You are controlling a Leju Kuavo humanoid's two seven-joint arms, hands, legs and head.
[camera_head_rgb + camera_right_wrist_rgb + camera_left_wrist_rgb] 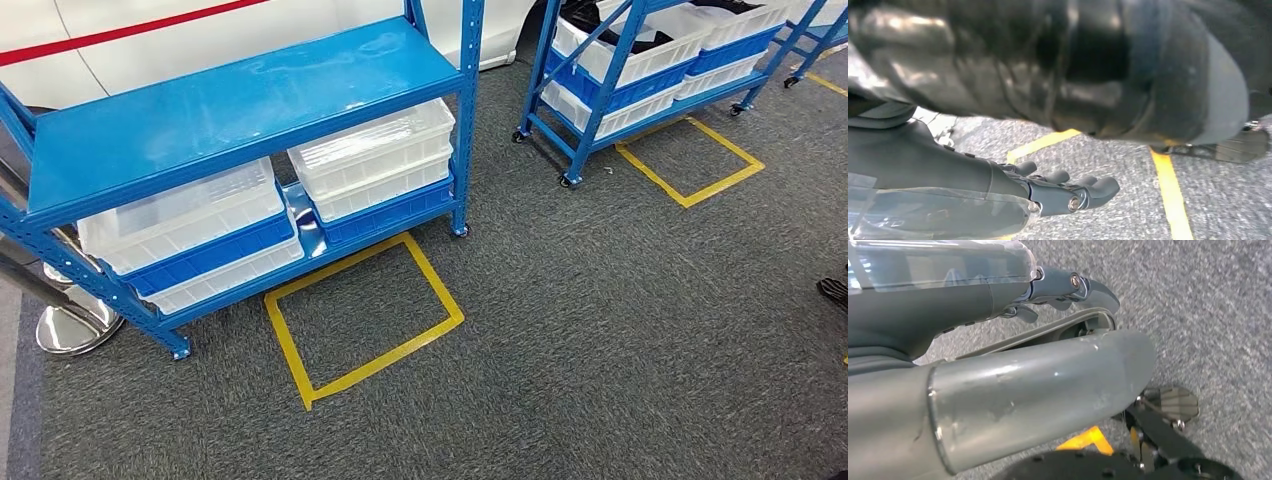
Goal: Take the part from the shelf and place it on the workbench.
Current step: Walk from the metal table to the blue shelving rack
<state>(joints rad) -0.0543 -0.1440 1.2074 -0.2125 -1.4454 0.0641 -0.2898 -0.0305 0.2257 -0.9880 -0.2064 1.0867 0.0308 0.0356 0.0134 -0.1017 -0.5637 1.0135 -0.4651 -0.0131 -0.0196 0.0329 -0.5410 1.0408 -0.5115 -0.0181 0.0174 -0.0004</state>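
The left hand (1058, 290) hung beside the robot's body above the grey carpet (1208, 310), holding nothing; its fingers (1098, 290) lay close together and stretched out, though how far they were parted could not be told. The right hand (1063, 192) likewise hung low over the carpet, its fingers (1098, 186) extended and slightly apart, with nothing in them, near strips of yellow floor tape (1170, 195).

In the head view, a blue shelf rack (240, 100) stood ahead to the left, its top shelf bare and glossy. On the lower shelf sat two stacks of bins: white plastic bins (375, 155) nested over a blue bin (385, 215) on the right, and a similar white and blue stack (185, 235) on the left. Whether any bin held the part could not be told. A yellow tape square (360, 315) marked the carpet just in front of that rack. A polished metal stand base (75, 325) rested by the rack's left leg.

A second blue rack on casters (640, 70) stood further right, also loaded with white and blue bins, with another yellow tape square (690, 160) in front of it. Behind the racks ran a white surface with a red stripe (120, 35).
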